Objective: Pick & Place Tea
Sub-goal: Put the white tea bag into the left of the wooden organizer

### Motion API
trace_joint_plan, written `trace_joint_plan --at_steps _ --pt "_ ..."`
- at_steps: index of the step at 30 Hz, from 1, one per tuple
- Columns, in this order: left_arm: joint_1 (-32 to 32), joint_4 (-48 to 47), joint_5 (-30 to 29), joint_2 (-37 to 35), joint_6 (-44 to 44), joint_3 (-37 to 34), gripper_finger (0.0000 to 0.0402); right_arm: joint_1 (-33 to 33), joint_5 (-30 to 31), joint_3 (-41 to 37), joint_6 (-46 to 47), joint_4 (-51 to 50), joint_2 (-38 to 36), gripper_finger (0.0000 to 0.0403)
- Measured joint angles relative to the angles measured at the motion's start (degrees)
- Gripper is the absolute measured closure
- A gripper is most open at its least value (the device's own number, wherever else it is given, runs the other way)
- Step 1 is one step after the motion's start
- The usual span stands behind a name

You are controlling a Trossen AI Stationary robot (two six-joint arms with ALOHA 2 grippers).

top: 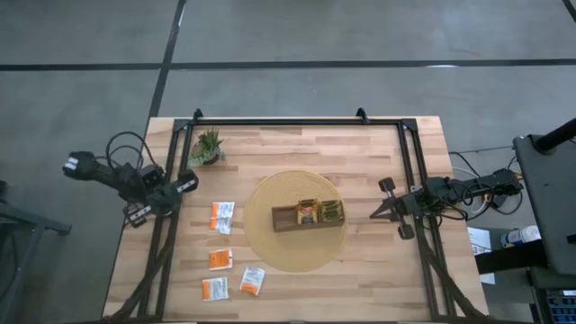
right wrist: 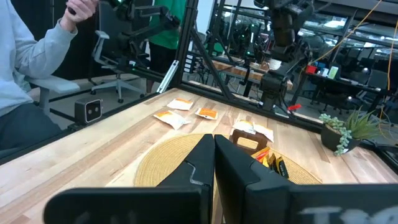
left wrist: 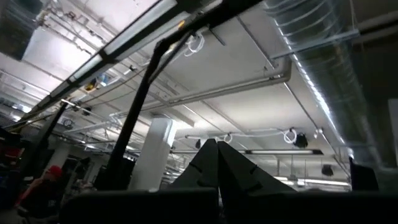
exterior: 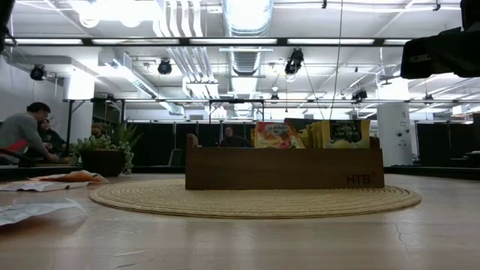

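My L hand [top: 186, 183] & R hand [top: 376, 214] both closed, empty, flanking tray [top: 283, 219]; loose tea sachets [top: 221, 216] on bench [top: 360, 153].

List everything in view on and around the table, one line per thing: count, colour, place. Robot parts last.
loose tea sachets: five, white-and-orange, flat on the table left of the mat
sachets in the tray: several, orange and yellow-green, standing upright
wooden tray: one, dark brown, on the middle of the mat
round woven mat: one, straw-coloured, table centre
potted plant: one, spiky green, far left corner
table: one, light wood planks
person: one, grey sleeve, seated beside the table
left gripper: one, dark, shut, at the left edge
right gripper: one, dark, shut, right of the mat
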Motion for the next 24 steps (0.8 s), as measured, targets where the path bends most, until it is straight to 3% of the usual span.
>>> trace_joint_plan --at_steps 24 --pt "-5.01 -5.97 5.26 14.19 3.12 11.15 0.0402 0.00 0.00 0.00 0.00 0.00 0.00 0.0394"
